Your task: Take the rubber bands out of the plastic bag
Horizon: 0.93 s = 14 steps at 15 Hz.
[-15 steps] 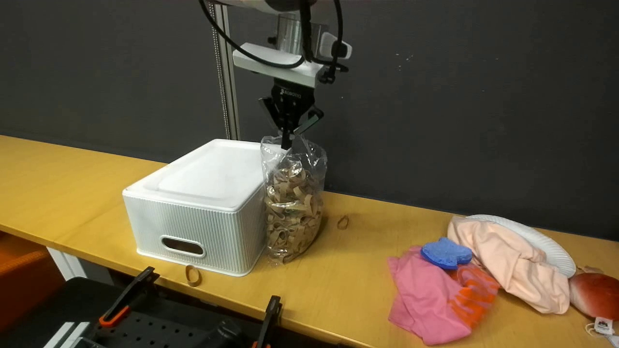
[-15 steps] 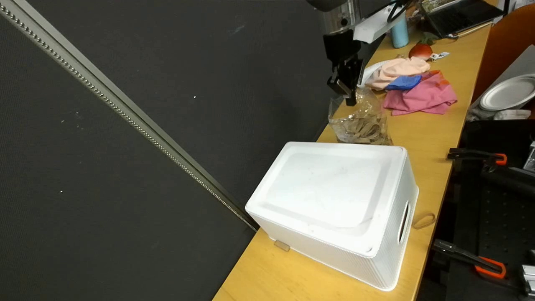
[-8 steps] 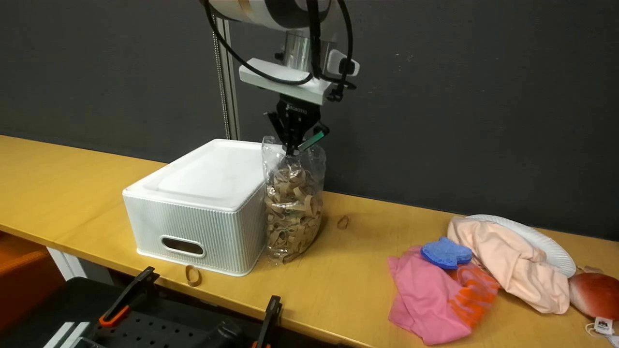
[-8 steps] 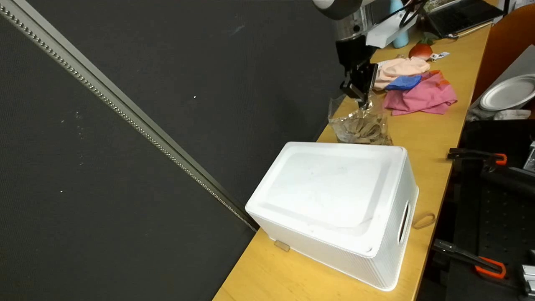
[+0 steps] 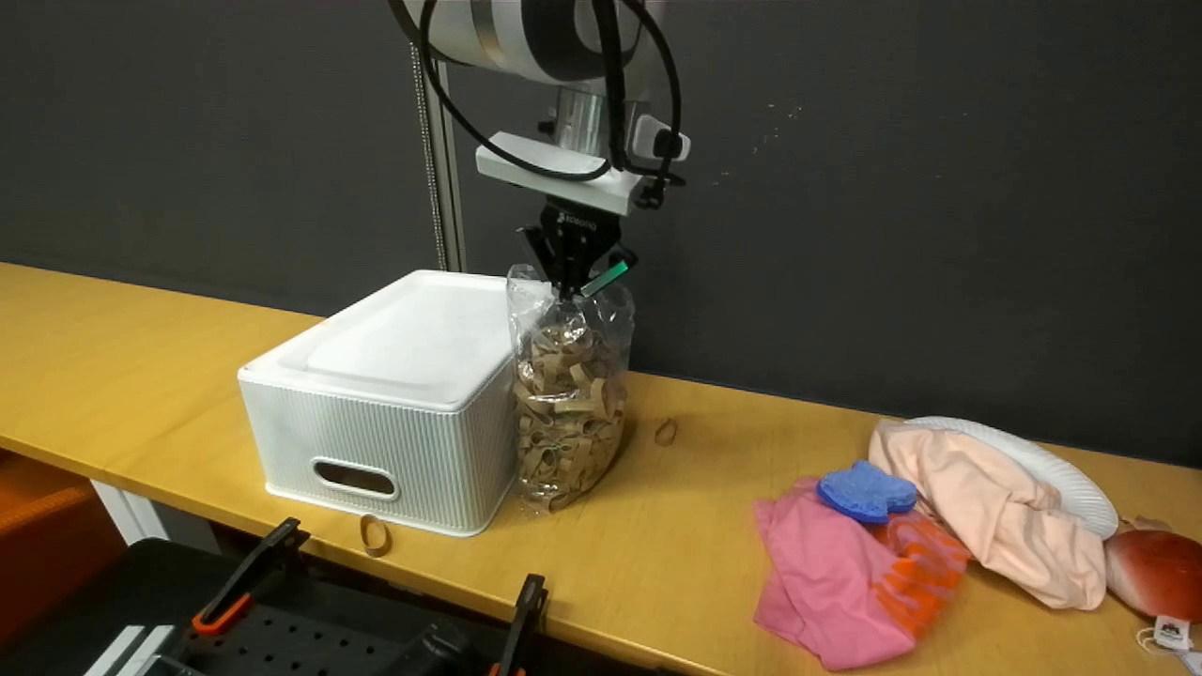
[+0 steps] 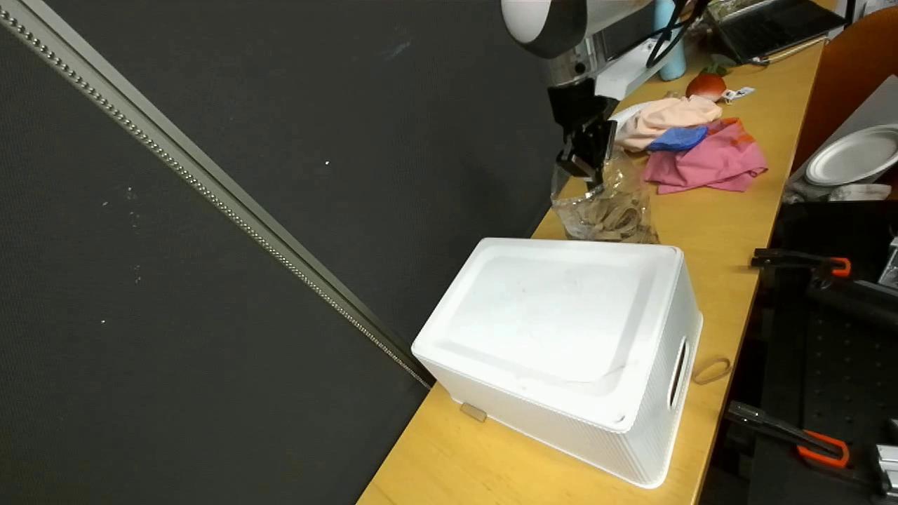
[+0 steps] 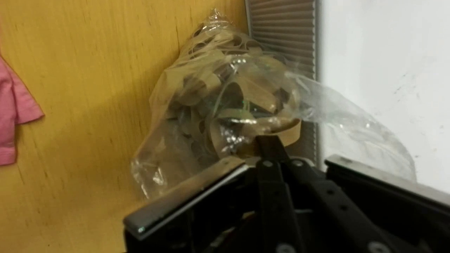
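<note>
A clear plastic bag [image 5: 610,324] full of tan rubber bands [image 5: 568,413] stands upright on the table against the white box's side. The bag also shows in an exterior view [image 6: 565,193] and the wrist view [image 7: 154,168], its top loose and spread. My gripper [image 5: 567,293] points down with its tips at the bag's mouth, over the bands. In the wrist view the fingers [image 7: 270,140] are together, with nothing seen between them; a band [image 7: 292,133] lies just past the tips. How deep the tips are in the bag is unclear. Loose bands [image 5: 666,432] [image 5: 375,535] lie on the table.
The white lidded box [image 5: 413,329] stands right beside the bag. The dark wall panel [image 5: 845,207] is close behind. Pink cloth [image 5: 836,582], peach cloth [image 5: 995,512], a blue sponge [image 5: 866,491] and a white plate [image 5: 1071,469] lie farther along. Clamps [image 5: 521,620] grip the table's front edge.
My gripper has come down a little into the bag's mouth. In the last half second it has shifted slightly towards the wall. The bag and bands have hardly moved.
</note>
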### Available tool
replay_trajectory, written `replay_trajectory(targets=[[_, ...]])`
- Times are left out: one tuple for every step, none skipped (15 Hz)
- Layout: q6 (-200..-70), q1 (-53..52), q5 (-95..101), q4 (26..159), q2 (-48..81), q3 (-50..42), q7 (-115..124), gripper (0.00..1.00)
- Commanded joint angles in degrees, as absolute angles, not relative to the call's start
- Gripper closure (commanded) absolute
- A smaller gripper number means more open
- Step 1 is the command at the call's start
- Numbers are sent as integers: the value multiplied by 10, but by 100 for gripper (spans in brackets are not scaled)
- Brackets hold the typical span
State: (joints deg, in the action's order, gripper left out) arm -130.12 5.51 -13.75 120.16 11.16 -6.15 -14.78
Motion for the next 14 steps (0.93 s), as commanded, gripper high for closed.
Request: replay_trajectory(targets=[[-1293,64,-143,1156,141,-44,-150,100],[-1293,65,-142,1151,149,-41,-151,100],[-1292,65,-142,1148,153,-39,-150,100],[-1290,65,-140,1146,156,-38,-149,100],[-1291,66,-139,1146,159,-36,-149,100],[-1291,66,-137,1147,162,-36,-147,100],[-1292,66,-135,1148,163,-36,-145,100],[-1291,66,-134,1149,163,-36,-143,76],[-1290,66,-132,1151,161,-36,-142,73],[-1289,66,-131,1153,157,-37,-141,66],[-1289,65,-129,1156,153,-37,-140,60],[-1289,65,-128,1157,152,-37,-140,51],[-1288,65,-126,1158,151,-38,-139,45],[-1288,65,-125,1160,148,-39,-139,38]])
